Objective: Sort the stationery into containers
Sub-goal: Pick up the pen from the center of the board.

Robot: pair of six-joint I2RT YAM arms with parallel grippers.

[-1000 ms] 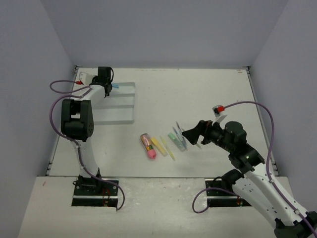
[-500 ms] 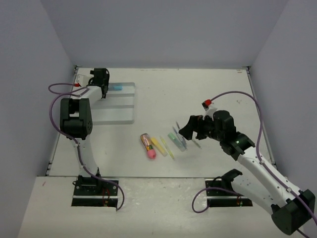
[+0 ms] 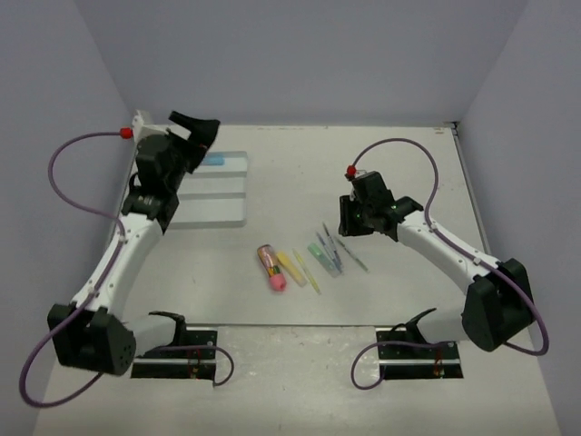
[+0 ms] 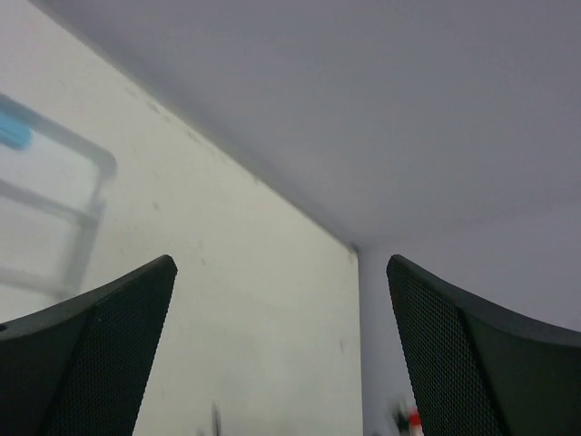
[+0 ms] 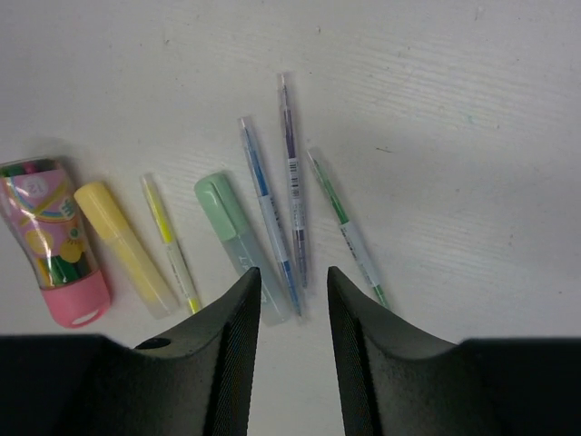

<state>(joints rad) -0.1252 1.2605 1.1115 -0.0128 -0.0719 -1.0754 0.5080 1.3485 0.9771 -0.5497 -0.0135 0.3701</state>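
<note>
Translucent white plastic, the tray (image 3: 222,195) lay at the upper left of the top view, its left end covered by the left arm. A light blue pen (image 3: 216,159) showed in the tray's uppermost compartment, one end hidden behind the left gripper (image 3: 201,132). That gripper's wrist view was blurred. It caught only a tray corner and the blue tip at its left edge, with the jaws spread wide and nothing between them.

Near the centre of the table the other pieces lay side by side: the pink-and-brown stubby one (image 5: 50,241), a yellow marker (image 5: 123,245), a slim yellow pen (image 5: 170,245), a pale green marker (image 5: 231,227), a blue pen (image 5: 263,200), a grey pen (image 5: 290,173) and a green-tipped pen (image 5: 349,227). The right gripper (image 5: 292,272) hung over them, jaws narrowly apart and gripping nothing. Between its fingers (image 5: 241,345) showed the lower ends of the green marker and blue pen.
</note>
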